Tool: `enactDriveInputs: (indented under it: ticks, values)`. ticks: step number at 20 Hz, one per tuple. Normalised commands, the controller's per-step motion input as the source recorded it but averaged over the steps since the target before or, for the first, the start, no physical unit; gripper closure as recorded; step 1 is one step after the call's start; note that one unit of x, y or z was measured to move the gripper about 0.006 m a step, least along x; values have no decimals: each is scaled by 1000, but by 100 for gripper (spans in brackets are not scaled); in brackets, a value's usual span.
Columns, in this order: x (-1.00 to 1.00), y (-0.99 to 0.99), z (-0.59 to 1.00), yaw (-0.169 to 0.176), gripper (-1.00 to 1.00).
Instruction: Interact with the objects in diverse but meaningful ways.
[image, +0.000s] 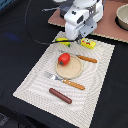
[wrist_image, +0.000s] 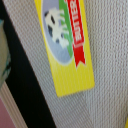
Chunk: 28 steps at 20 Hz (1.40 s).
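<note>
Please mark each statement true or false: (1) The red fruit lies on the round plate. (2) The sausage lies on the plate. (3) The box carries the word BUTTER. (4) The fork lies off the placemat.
1. True: the red fruit rests on the plate.
2. False: the sausage lies on the placemat, apart from the plate.
3. True: the yellow box reads BUTTER.
4. False: the fork lies on the placemat, beside the plate.

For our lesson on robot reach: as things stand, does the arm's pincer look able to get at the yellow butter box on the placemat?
Probably yes. The pincer hangs close above the butter box, which fills the wrist view lying flat on the placemat, with nothing on top of it. The banana lies close beside it.
</note>
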Motion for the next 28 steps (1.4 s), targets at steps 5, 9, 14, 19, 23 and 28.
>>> enactDriveInputs:
  ticks: [5, 9, 14, 19, 23, 28]
  values:
    - [558, 17, 6, 0, -100]
    - [245, 37, -1, 13, -100]
    - [217, 116, 14, 21, -100]
    - [246, 149, 0, 23, -100]
    - [256, 126, 0, 18, 100]
    - [274, 119, 0, 12, 100]
